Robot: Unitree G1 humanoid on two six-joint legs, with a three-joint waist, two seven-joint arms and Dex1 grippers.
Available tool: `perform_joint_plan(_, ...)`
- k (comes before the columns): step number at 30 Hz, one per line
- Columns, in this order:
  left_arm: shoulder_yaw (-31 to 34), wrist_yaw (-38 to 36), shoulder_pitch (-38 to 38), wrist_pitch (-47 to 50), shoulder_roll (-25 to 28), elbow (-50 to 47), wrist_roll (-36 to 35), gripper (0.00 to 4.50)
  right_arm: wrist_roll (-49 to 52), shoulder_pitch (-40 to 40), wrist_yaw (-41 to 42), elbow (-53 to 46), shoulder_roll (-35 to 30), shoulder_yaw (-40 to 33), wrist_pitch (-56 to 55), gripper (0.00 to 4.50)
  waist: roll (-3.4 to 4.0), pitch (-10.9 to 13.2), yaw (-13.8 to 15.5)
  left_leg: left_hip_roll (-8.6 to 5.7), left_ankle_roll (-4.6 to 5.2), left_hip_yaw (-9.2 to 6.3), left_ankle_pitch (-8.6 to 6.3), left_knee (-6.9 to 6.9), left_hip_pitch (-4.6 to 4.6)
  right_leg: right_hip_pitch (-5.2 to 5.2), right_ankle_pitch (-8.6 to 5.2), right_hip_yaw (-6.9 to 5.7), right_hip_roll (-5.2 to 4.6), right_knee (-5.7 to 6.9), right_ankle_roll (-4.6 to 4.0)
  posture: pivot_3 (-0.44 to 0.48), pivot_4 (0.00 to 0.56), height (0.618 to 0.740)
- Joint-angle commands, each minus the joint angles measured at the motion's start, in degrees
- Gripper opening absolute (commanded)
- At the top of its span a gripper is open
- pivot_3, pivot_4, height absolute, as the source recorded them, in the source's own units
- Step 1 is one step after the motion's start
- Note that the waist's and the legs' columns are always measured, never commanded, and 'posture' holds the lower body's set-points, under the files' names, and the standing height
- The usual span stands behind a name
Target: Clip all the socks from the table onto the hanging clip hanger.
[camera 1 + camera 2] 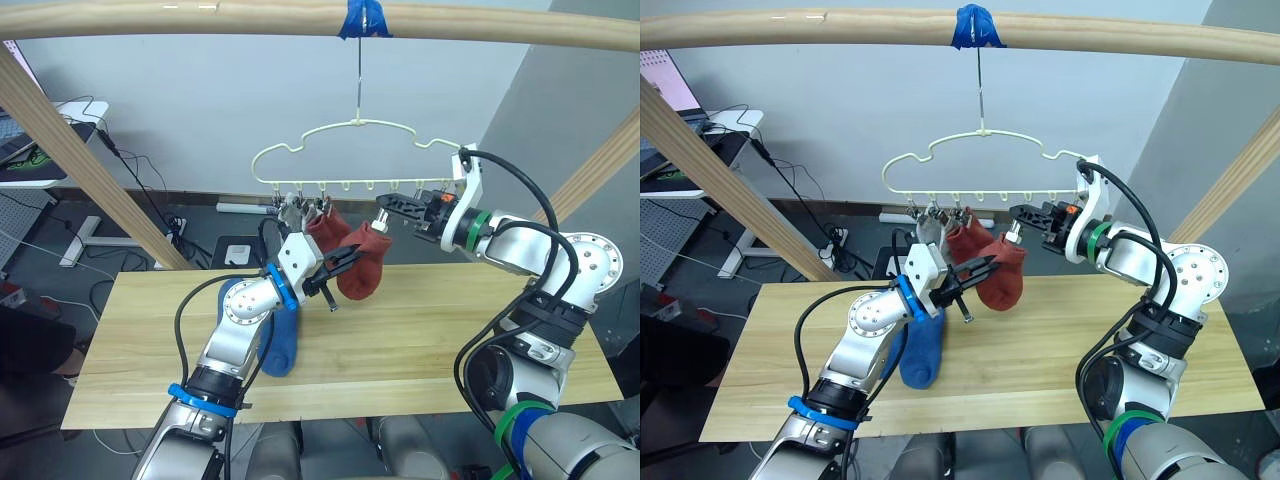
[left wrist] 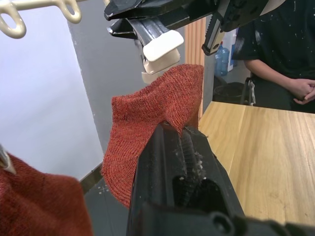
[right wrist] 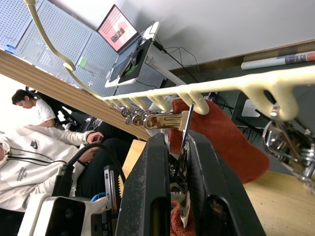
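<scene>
My left gripper pinches a rust sock up under the clip hanger; my right gripper squeezes a clip. Releasing the clip early would probably drop the sock onto the table.

My left arm hides part of the blue sock on the table; at twelve o'clock, the wooden pole runs off both edges.

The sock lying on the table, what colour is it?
Blue, clearest in the right eye view.
</scene>
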Motion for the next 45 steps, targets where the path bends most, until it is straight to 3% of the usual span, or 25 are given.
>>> perform_joint_plan(1, -0.24, 0.74, -2.26, -2.00, -0.87, -0.56, 0.12, 0.03, 1.24, -0.25, 0.92, -2.45, -0.18, 1.02, 0.15, 0.14, 0.00, 0.00, 0.00, 0.00, 0.00, 0.00, 0.00, 0.00, 0.00, 0.00, 0.00, 0.00, 0.00, 0.00, 0.00, -0.098, 0.228, 0.740)
perform_joint_plan(17, 0.39, 0.75, -3.64, -2.44, -0.71, 0.19, -0.33, 0.03, 0.86, 1.14, 2.15, -3.15, -1.68, 3.58, -1.43, 0.14, 0.02, 0.02, 0.00, 0.00, 0.00, 0.00, 0.00, -0.03, -0.01, -0.02, -0.02, 0.01, 0.00, -0.03, 0.04, -0.099, 0.231, 0.740)
perform_joint_plan(32, 0.05, 0.78, -4.48, 0.19, -1.03, -2.22, -0.71, 0.03, 0.61, 4.03, 6.34, -5.60, -5.96, 11.73, -7.91, 0.14, 0.06, 0.04, 0.03, 0.00, 0.00, 0.00, 0.00, -0.04, -0.03, -0.02, -0.05, 0.01, 0.00, -0.06, 0.08, -0.092, 0.229, 0.740)
perform_joint_plan(44, -0.44, 0.37, -4.89, 0.62, -1.53, -1.72, -0.62, 0.00, 2.51, 4.77, 6.57, -6.76, -8.08, 10.31, -8.18, 4.42, 0.06, 0.04, 0.02, 0.00, 0.00, 0.00, 0.00, -0.04, -0.04, -0.03, -0.06, 0.01, 0.00, -0.06, 0.09, -0.107, 0.220, 0.740)
perform_joint_plan(45, -0.47, 0.56, -4.96, 0.78, -1.73, -1.46, -0.52, 0.00, 2.65, 5.35, 6.46, -7.77, -9.42, 9.55, -7.67, 4.49, 0.06, 0.04, 0.03, 0.00, 0.00, 0.00, 0.00, -0.04, -0.04, -0.03, -0.06, 0.01, 0.00, -0.07, 0.09, -0.114, 0.219, 0.740)
